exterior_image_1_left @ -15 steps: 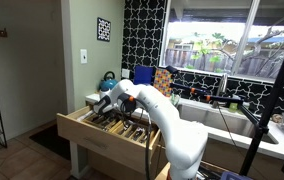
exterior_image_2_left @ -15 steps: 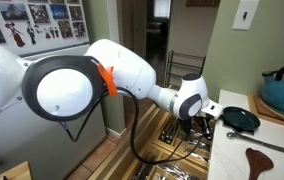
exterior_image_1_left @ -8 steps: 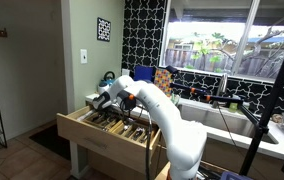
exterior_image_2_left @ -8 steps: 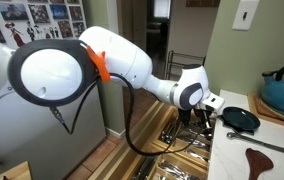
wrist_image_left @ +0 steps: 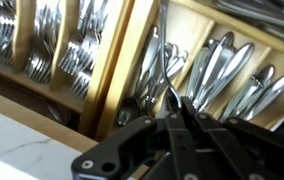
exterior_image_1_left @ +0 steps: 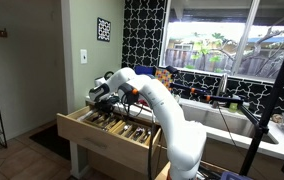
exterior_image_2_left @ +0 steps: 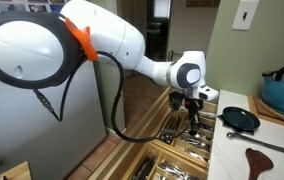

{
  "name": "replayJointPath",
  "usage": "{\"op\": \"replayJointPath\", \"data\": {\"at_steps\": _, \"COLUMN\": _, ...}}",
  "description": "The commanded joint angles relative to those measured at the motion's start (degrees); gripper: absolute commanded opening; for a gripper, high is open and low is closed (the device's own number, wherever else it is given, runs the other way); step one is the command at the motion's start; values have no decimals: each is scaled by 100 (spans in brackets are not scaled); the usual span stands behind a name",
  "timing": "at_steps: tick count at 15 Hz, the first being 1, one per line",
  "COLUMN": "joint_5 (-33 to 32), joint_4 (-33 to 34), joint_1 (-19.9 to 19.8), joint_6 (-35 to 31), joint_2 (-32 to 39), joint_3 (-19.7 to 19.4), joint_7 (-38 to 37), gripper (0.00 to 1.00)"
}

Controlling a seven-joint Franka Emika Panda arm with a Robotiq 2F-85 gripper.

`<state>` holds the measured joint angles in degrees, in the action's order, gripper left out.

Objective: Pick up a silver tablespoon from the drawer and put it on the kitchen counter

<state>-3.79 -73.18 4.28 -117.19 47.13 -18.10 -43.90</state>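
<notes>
The light-wood drawer point(exterior_image_1_left: 94, 136) stands pulled open, and its dividers point(wrist_image_left: 112, 70) hold rows of silver cutlery. My gripper point(exterior_image_1_left: 99, 97) hangs over the drawer beside the white counter point(exterior_image_2_left: 232, 150). In the wrist view the gripper point(wrist_image_left: 172, 100) has its fingers closed together on the thin handle of a silver tablespoon point(wrist_image_left: 164, 68). The spoon's far end runs out of the top of the wrist view. In an exterior view the gripper point(exterior_image_2_left: 193, 112) holds a thin piece that hangs down over the drawer point(exterior_image_2_left: 182, 160). A strip of the counter point(wrist_image_left: 22, 150) shows at the lower left of the wrist view.
A teal pot point(exterior_image_2_left: 282, 90), a black pan point(exterior_image_2_left: 240, 118) and a wooden spoon point(exterior_image_2_left: 267, 155) lie on the counter. Forks point(wrist_image_left: 72, 50) fill the compartments left of the spoons. A sink point(exterior_image_1_left: 222, 115) and a black stand point(exterior_image_1_left: 267, 110) are to the right of the arm.
The gripper, still shut, has moved sideways over the drawer, leftward in the second exterior view. The arm's elbow has swung up and back.
</notes>
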Motion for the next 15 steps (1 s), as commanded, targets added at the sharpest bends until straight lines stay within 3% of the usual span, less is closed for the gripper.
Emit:
{"op": "replayJointPath", "data": {"at_steps": 1, "joint_5": -344, "joint_4": -344, "joint_1": -18, "joint_6": 813, "joint_2": -469, "joint_3": 199, "joint_7": 163, "gripper": 2}}
{"op": "replayJointPath", "data": {"at_steps": 10, "joint_5": -1618, "joint_4": -527, "joint_1": -102, "joint_6": 2215, "joint_2": -1279, "joint_3": 125, "joint_7": 134, "gripper": 2}}
{"op": "replayJointPath", "data": {"at_steps": 15, "joint_5": -1638, "joint_4": -89, "joint_1": -556, "joint_6": 1965, "joint_2": -1064, "joint_3": -4, "joint_7": -664, "gripper": 2}}
